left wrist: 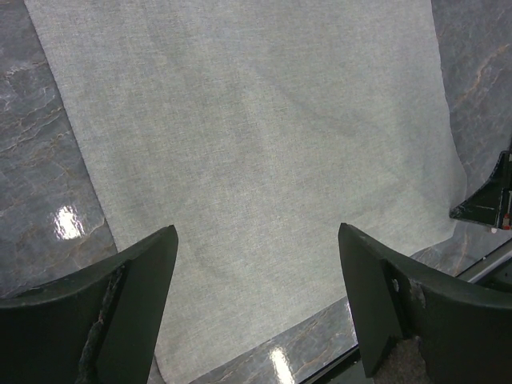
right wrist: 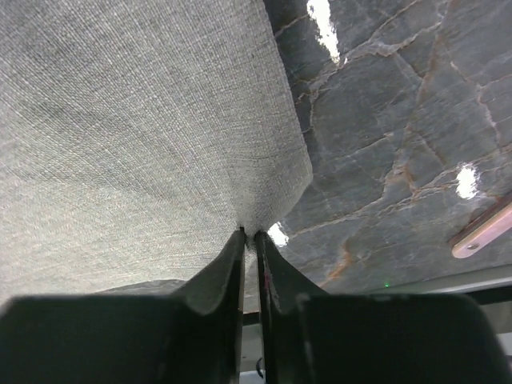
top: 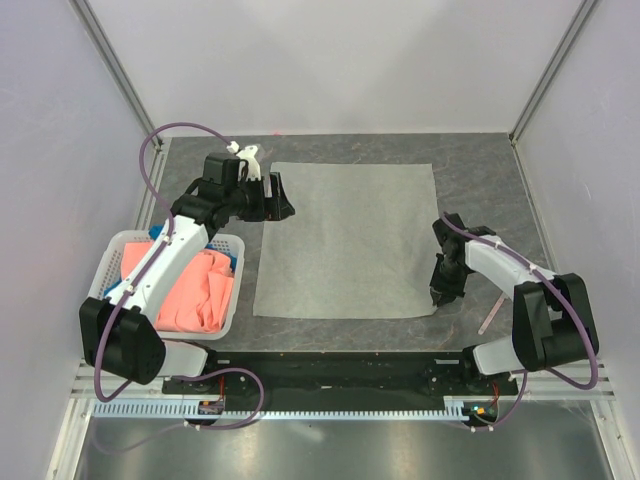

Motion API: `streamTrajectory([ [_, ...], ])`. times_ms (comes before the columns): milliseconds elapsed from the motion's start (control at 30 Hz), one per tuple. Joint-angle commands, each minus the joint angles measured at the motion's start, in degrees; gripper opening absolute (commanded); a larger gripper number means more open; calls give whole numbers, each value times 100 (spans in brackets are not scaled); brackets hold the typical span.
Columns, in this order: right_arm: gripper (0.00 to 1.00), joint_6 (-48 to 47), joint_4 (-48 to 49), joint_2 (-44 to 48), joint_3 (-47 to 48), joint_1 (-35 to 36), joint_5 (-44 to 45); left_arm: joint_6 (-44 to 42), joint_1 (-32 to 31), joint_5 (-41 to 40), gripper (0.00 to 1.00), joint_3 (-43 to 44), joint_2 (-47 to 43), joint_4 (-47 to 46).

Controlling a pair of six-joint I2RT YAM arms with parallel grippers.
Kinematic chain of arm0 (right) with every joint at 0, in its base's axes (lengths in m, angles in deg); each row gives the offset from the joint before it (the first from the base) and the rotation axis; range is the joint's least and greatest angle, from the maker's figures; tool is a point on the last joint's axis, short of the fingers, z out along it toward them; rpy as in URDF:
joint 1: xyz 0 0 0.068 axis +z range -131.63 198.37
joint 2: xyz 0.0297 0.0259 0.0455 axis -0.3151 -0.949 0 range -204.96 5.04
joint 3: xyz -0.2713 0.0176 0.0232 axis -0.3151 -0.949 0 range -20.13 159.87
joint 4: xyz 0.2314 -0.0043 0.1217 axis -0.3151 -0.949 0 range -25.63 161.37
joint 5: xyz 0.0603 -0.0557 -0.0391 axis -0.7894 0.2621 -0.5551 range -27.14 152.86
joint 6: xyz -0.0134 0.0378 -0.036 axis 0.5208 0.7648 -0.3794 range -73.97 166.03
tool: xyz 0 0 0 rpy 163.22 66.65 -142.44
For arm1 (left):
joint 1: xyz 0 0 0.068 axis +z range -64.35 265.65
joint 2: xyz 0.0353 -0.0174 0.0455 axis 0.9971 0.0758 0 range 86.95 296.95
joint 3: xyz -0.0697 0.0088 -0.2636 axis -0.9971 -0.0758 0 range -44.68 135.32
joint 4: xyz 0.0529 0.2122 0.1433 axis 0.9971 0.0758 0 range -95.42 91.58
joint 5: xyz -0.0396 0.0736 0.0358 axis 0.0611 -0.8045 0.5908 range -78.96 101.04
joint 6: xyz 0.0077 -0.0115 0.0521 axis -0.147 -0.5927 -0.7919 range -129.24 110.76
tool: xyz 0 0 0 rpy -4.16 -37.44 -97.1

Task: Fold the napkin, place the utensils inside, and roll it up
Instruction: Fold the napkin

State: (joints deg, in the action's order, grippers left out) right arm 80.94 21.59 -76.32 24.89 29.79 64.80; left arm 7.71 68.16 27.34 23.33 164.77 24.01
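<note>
One napkin (top: 345, 240) lies flat on the table (top: 480, 170), its near right corner pinched in the narrow jaws of the right gripper (right wrist: 250, 234). The left gripper (left wrist: 256, 234) hangs wide open over the napkin's far left edge. The utensil (top: 490, 318) lies on the table, right of the napkin.

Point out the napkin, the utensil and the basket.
napkin (top: 345, 240): top view, its middle.
utensil (right wrist: 482, 233): right wrist view, middle of the visible stick.
basket (top: 238, 285): top view, its right wall.
</note>
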Motion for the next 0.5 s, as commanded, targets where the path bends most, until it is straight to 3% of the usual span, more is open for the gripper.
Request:
streamTrajectory([
  [0, 10, 77, 13, -64, 165, 79, 246, -236, -17, -109, 88, 28, -224, -201],
  [33, 3, 85, -5, -55, 340, 123, 229, -236, -26, -109, 88, 28, -224, -201],
  [200, 0, 287, -181, -204, 990, 684, 281, -236, -26, -91, 88, 20, -223, -210],
  [300, 6, 419, -243, -450, 1448, 1046, 413, -227, -26, -65, 88, 28, -241, -210],
  [333, 14, 437, -286, -538, 1571, 1081, 491, -227, -17, -56, 88, 20, -232, -201],
  [467, 33, 525, -497, -337, 1660, 1134, 826, -227, -26, -30, 88, 20, -232, -201],
])
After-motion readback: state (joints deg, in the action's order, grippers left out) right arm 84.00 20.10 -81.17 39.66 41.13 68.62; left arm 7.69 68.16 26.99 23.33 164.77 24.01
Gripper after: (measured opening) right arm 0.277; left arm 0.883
